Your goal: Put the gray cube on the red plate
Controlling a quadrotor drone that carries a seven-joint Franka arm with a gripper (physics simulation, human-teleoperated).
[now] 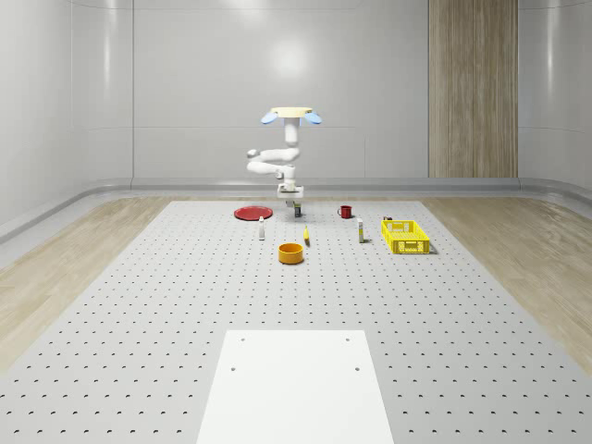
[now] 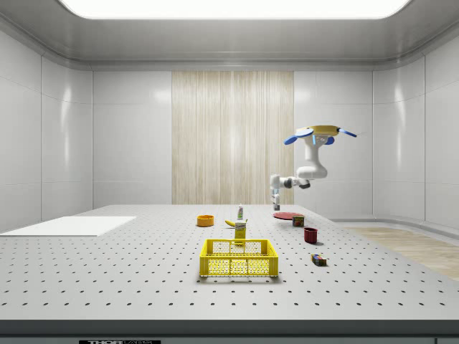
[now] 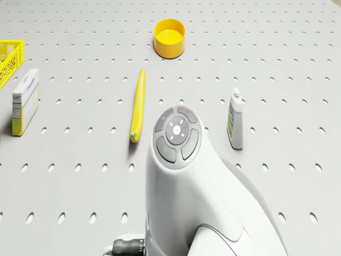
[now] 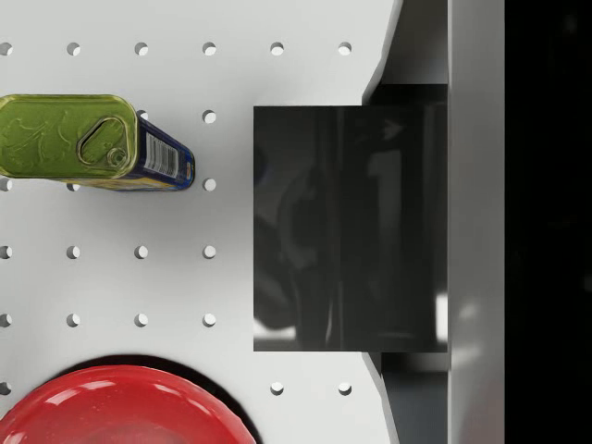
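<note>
The drone is seen hovering over the table's far end. The gray cube is clamped in the gripper, raised off the table beside the red plate.

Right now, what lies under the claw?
The claw holds the gray cube above the table, between a tin can and the red plate. The cube covers the table directly below.
</note>
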